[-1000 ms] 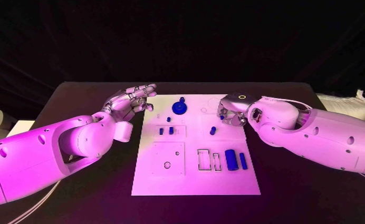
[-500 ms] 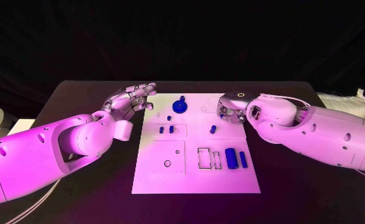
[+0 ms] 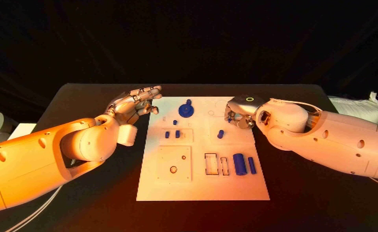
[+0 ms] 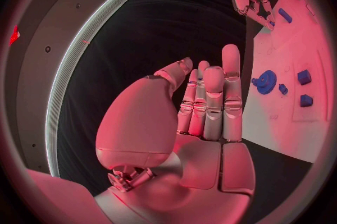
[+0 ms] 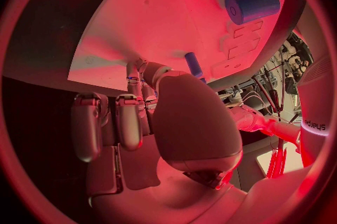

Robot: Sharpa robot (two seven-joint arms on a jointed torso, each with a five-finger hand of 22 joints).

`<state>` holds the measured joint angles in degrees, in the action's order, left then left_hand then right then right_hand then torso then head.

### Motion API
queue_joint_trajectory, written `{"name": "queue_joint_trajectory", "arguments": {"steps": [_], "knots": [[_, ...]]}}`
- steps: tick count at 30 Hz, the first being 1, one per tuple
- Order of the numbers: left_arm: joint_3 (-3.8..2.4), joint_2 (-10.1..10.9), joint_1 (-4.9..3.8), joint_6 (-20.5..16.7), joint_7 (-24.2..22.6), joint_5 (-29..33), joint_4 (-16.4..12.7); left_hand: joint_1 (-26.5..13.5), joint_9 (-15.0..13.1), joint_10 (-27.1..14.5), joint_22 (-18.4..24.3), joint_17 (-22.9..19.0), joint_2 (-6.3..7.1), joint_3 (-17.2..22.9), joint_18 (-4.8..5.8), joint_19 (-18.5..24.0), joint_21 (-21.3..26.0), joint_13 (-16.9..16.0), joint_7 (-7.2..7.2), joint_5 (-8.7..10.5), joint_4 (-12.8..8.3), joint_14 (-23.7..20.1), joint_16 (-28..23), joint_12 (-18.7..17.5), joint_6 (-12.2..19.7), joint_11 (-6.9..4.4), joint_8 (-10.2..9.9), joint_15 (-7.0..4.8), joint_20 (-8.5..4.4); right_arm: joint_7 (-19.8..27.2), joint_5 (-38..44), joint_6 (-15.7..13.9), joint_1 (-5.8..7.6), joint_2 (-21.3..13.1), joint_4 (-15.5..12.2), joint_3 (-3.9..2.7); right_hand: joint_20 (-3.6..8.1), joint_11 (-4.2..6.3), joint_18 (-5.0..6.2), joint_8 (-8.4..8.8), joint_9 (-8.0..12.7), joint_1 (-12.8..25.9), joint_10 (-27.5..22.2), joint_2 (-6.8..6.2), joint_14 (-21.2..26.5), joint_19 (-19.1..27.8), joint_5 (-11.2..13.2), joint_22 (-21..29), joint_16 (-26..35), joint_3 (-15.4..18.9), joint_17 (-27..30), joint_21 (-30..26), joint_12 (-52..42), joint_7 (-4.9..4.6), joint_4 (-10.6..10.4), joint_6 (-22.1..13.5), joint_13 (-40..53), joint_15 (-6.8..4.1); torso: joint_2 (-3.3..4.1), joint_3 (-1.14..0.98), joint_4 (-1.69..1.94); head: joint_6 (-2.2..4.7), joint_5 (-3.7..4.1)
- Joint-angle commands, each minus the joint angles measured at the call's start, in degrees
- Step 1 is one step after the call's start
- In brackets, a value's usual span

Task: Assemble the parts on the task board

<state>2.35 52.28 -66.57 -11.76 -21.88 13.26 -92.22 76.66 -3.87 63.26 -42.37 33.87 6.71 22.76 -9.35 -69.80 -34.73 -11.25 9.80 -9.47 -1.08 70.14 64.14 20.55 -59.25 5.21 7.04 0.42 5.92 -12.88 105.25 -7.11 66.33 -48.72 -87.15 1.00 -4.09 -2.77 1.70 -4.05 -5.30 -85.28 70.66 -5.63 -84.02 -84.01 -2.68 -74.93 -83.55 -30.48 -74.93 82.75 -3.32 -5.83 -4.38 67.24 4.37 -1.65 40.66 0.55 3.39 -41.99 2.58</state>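
Resting over the black surface (image 3: 87, 98) beside the white task board's (image 3: 201, 185) far left corner, the left hand (image 3: 135, 102) holds nothing, its fingers (image 4: 213, 101) straight and close together. The right hand (image 3: 238, 116) sits over the board's far right edge, fingers curled in; whether it grips a part I cannot tell. On the board lie a round blue part (image 3: 185, 112), small blue pegs (image 3: 172, 134), another peg (image 3: 220, 133) near the right hand, and two blue cylinders (image 3: 243, 165) by rectangular slots.
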Motion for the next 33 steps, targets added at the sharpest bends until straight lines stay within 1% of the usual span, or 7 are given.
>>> {"name": "queue_joint_trajectory", "arguments": {"steps": [1,6,13,19,26,29,33], "knots": [[-0.02,0.00,0.00,0.31,-0.03,0.23,-0.12,0.11,0.05,-0.53,0.11,-0.06,-0.28,-0.12,-1.04,-0.22,0.35,-0.12,0.00,-0.29,-0.12,-0.31,0.42,0.26,0.45,-0.08,0.14,0.02,0.16,-0.17,0.75,-2.80,-0.24,-0.17,-0.54,0.06,0.08,0.33,0.75,-0.12,-0.10,0.35,0.93,0.12,-4.33,-0.94,-0.09,-5.03,0.12,-0.22,-6.36,0.13,-0.41,-0.05,0.18,0.61,0.11,-0.14,-0.03,-0.01,0.04,0.10,0.12],[-0.02,0.02,0.00,0.32,0.00,0.22,-0.13,0.13,0.05,-0.71,0.12,-0.13,-0.31,-0.14,-1.03,-0.22,0.38,-0.16,0.05,-0.29,-0.16,-0.35,0.44,0.41,0.56,-0.03,0.14,0.05,0.18,-0.55,0.72,-3.98,-0.21,-0.71,-1.01,-0.17,0.06,0.32,0.74,-0.13,-0.13,0.56,1.00,0.05,-4.33,-0.96,-0.08,-5.07,0.09,-0.25,-6.38,0.15,-0.42,-0.07,0.20,0.67,0.05,-0.12,0.03,0.01,-0.02,0.27,0.24],[-0.02,0.00,0.00,0.36,0.09,0.21,-0.10,0.12,0.05,-1.00,0.15,-0.19,-0.33,-0.18,-1.03,-0.22,0.42,-0.22,0.11,-0.28,-0.19,-0.39,0.50,0.64,0.74,0.03,0.15,0.11,0.22,-0.82,0.62,-4.34,-0.16,-1.39,-1.74,-0.42,0.01,0.29,0.74,-0.13,-0.18,0.93,1.10,-0.08,-4.34,-0.98,-0.08,-5.09,0.10,-0.26,-6.36,0.16,-0.41,-0.12,0.24,0.76,-0.04,-0.07,0.01,-0.02,-0.02,0.28,0.30],[-0.01,0.02,0.00,0.35,0.17,0.20,-0.08,0.11,0.05,-1.13,0.16,-0.29,-0.33,-0.21,-1.02,-0.22,0.44,-0.24,0.14,-0.28,-0.20,-0.45,0.49,0.74,0.82,0.07,0.16,0.13,0.24,-0.96,0.30,-4.45,-0.09,-2.43,-3.25,-0.70,-0.02,0.27,0.73,-0.14,-0.22,1.27,1.19,-0.24,-4.32,-1.00,-0.07,-5.11,0.16,-0.22,-6.28,0.17,-0.41,-0.14,0.27,0.85,-0.12,-0.04,-0.02,0.04,-0.04,0.26,0.34],[-0.01,0.11,0.01,0.32,0.19,0.20,-0.06,0.08,0.04,-1.29,0.17,-0.33,-0.34,-0.24,-1.02,-0.22,0.46,-0.28,0.18,-0.28,-0.20,-0.47,0.52,0.88,0.91,0.10,0.17,0.16,0.27,-1.07,-0.45,-5.06,0.08,-4.23,-7.25,-1.24,-0.05,0.25,0.73,-0.15,-0.27,1.56,1.27,-0.39,-4.33,-1.02,-0.06,-5.13,0.14,-0.16,-6.29,0.19,-0.41,-0.16,0.30,0.93,-0.18,-0.03,-0.01,0.07,-0.03,0.25,0.36],[-0.01,0.10,0.01,0.29,0.16,0.19,-0.05,0.07,0.04,-1.42,0.18,-0.34,-0.35,-0.25,-1.02,-0.22,0.47,-0.30,0.21,-0.28,-0.21,-0.49,0.55,0.97,0.99,0.13,0.17,0.18,0.28,-1.06,-0.65,-5.61,0.16,-4.61,-9.85,-1.44,-0.05,0.23,0.72,-0.15,-0.28,1.67,1.30,-0.45,-4.33,-1.05,-0.06,-5.18,0.13,-0.13,-6.30,0.23,-0.41,-0.18,0.31,0.96,-0.21,-0.02,-0.01,0.06,0.04,0.30,0.23],[-0.01,0.00,0.02,0.41,0.15,0.19,-0.03,0.07,0.04,-1.49,0.19,-0.39,-0.35,-0.26,-1.02,-0.22,0.48,-0.32,0.22,-0.28,-0.22,-0.51,0.55,1.03,1.04,0.14,0.18,0.20,0.29,-0.87,-0.70,-6.17,0.16,-4.13,-12.06,-1.52,-0.06,0.20,0.72,-0.15,-0.30,1.78,1.31,-0.51,-4.33,-1.05,-0.06,-5.18,0.13,-0.09,-6.30,0.22,-0.40,-0.20,0.32,0.98,-0.24,-0.01,-0.02,0.06,0.18,0.14,-0.18]]}}
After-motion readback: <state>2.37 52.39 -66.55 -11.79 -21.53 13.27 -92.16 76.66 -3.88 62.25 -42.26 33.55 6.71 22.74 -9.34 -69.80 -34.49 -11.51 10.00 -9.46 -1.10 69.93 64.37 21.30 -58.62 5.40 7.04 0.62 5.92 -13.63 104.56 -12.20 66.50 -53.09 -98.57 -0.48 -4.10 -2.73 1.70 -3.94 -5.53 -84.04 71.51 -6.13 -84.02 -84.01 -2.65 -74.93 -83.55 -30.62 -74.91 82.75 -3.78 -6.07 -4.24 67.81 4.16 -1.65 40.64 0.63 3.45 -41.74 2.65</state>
